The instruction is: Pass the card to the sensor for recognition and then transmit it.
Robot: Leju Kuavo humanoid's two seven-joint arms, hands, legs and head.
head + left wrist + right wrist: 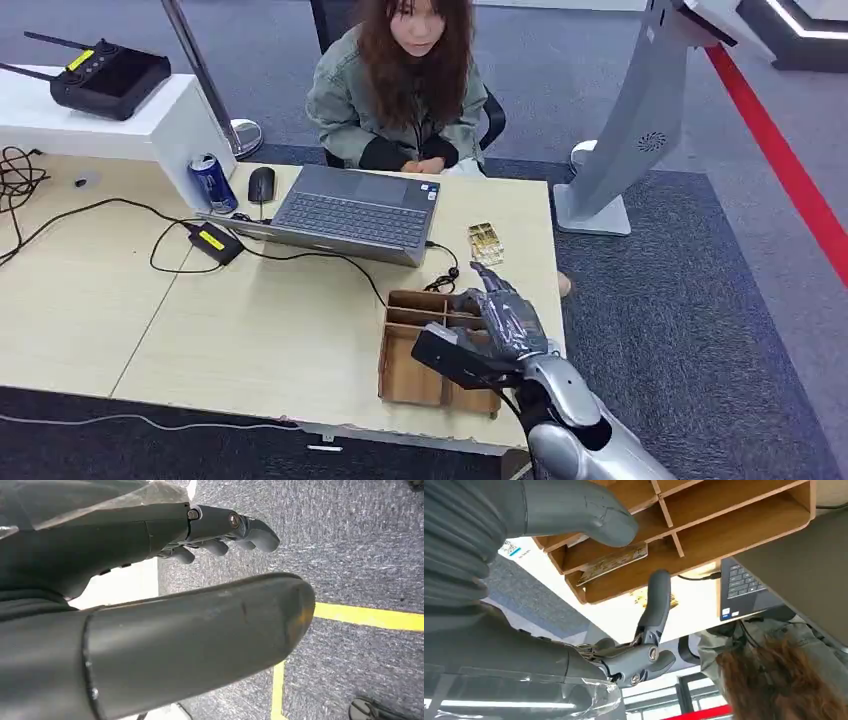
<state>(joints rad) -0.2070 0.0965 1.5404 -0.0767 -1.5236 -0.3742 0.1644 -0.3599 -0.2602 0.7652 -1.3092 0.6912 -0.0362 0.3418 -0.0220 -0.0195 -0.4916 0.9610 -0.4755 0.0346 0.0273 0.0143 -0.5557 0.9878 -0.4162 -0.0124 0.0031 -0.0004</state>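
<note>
A patterned gold card [611, 562] lies tilted in one compartment of the wooden divided box [405, 375] at the table's front right. My right hand [500, 320] hovers over that box with its fingers apart. In the right wrist view the thumb [584, 510] sits just above the card, while one extended finger [656, 600] stays apart from it. Nothing is pinched. A second gold card [485, 243] rests on the table beyond the box, near the laptop's corner. My left hand [220, 535] hangs over the carpet, fingers loosely bent, holding nothing.
A person sits across the table behind a grey laptop [350, 212]. Cables, a power brick [214, 242], a mouse [261, 184] and a can [212, 182] lie at the back left. A grey kiosk stand [630, 140] rises from the carpet right of the table.
</note>
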